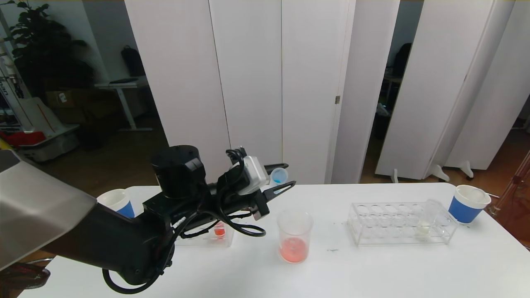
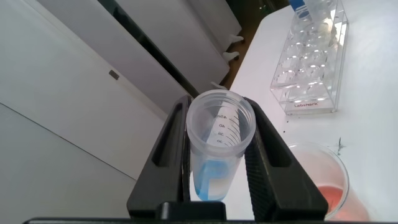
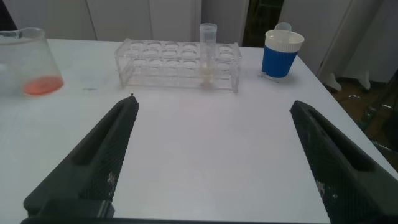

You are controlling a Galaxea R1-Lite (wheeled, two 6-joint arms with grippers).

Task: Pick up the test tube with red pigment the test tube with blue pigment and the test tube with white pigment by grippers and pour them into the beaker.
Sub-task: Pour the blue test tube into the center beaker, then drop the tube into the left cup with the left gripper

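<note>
While our left gripper sits raised above the table, up and behind the beaker, it's clamped on the test tube with blue pigment; the left wrist view shows both fingers pressed against the tube's sides, open mouth toward the camera, blue liquid pooled at the closed end. In the head view the tube lies roughly on its side between the fingers, mouth pointing toward the robot. The beaker stands upright mid-table with orange-red liquid in the bottom. The test tube with white pigment stands upright in the clear rack to the right of the beaker, near that rack's right end, cream liquid at the bottom. Our right gripper hovers low over bare table with jaws wide apart, holding nothing, facing the rack. A second small rack with an orange-red tube sits left of the beaker, partly behind the left arm. Blue-and-white paper cups: right cup at the far right, left cup at the far left
</note>
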